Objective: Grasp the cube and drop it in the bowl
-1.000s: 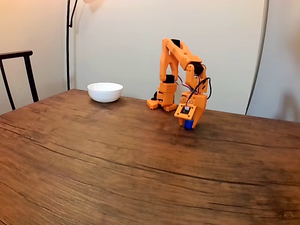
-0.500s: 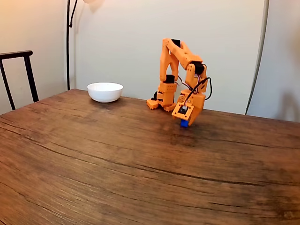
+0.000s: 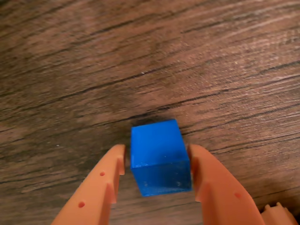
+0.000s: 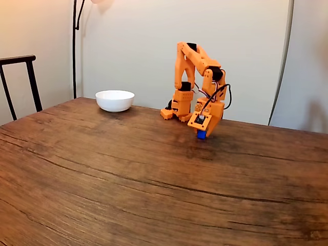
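In the wrist view the small bright-blue cube [image 3: 159, 157] sits between my two orange fingers, and my gripper [image 3: 157, 154] is only partly shut around it as it rests on the wooden tabletop. The fixed view shows the gripper [image 4: 202, 136] pointing down at the right of the arm's base, with the cube [image 4: 201, 134] at its tip and resting on the table. The white bowl [image 4: 115, 100] stands near the table's far edge, well to the left of the gripper.
The orange arm's base [image 4: 177, 110] is mounted at the far edge of the wooden table [image 4: 128, 179]. A dark chair [image 4: 20, 77] and a lamp pole [image 4: 75, 46] stand at the far left. A wall runs behind the table.
The gripper has barely moved and has closed a little around the cube. The bowl has not moved.
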Robot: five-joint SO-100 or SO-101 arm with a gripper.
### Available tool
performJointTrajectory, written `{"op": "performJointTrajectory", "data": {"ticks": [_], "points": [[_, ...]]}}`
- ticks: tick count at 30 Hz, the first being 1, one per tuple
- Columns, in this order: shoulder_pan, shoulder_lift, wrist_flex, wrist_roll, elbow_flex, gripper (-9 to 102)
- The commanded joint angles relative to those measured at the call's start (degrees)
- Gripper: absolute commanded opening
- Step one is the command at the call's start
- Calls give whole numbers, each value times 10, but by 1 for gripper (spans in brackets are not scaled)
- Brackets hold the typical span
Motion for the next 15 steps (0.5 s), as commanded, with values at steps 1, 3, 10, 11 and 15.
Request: {"op": "performJointTrajectory", "data": {"ticks": [1, 3, 10, 11, 15], "points": [[-4, 11, -3, 11, -4, 17], [-1, 11, -5, 30, -4, 17], [-2, 11, -11, 37, -4, 25], [-2, 11, -11, 37, -4, 26], [-3, 11, -11, 37, -4, 27]]}}
